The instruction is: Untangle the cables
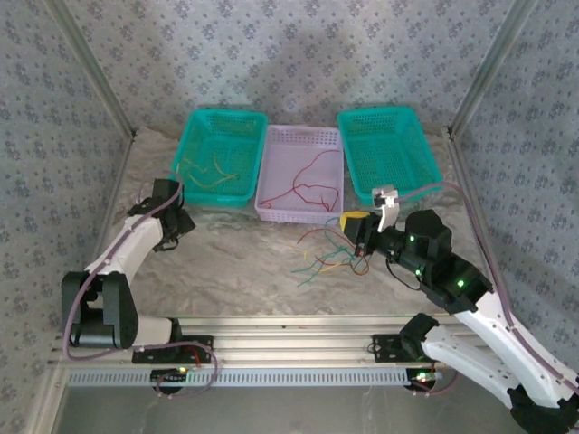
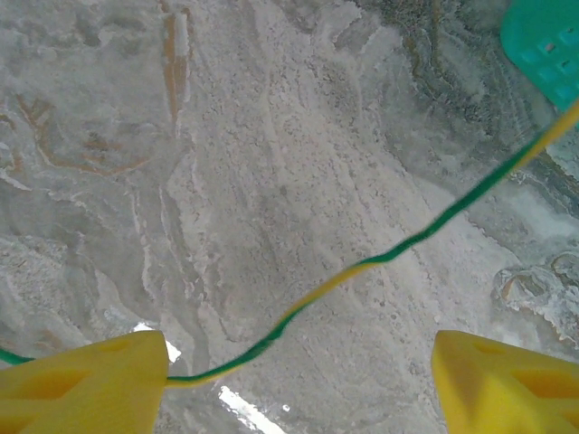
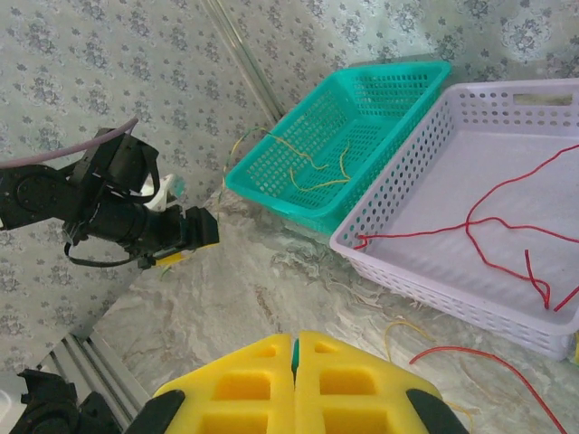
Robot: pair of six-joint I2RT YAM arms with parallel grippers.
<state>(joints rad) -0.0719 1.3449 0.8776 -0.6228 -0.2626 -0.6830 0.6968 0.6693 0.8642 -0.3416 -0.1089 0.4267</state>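
Observation:
A tangle of red, green and yellow cables (image 1: pixel 326 258) lies on the table in front of the lilac basket (image 1: pixel 271 145). My right gripper (image 1: pixel 355 228) hovers at the tangle's right edge. Its yellow jaws (image 3: pixel 295 348) are shut on a green cable, which shows as a sliver between the pads. My left gripper (image 1: pixel 176 221) sits by the front left corner of the left teal basket (image 1: pixel 194 136). Its jaws (image 2: pixel 298 362) stand wide open. A green-and-yellow striped cable (image 2: pixel 398 253) runs from its left finger (image 2: pixel 90 380) up to the right.
Yellow-orange cables (image 1: pixel 213 172) lie in the left teal basket and red cables (image 1: pixel 312 185) in the lilac one. A second teal basket (image 1: pixel 425 145) stands at the back right. Patterned walls close in three sides. Loose red (image 3: pixel 470 357) and yellow (image 3: pixel 398 330) cable ends lie near my right gripper.

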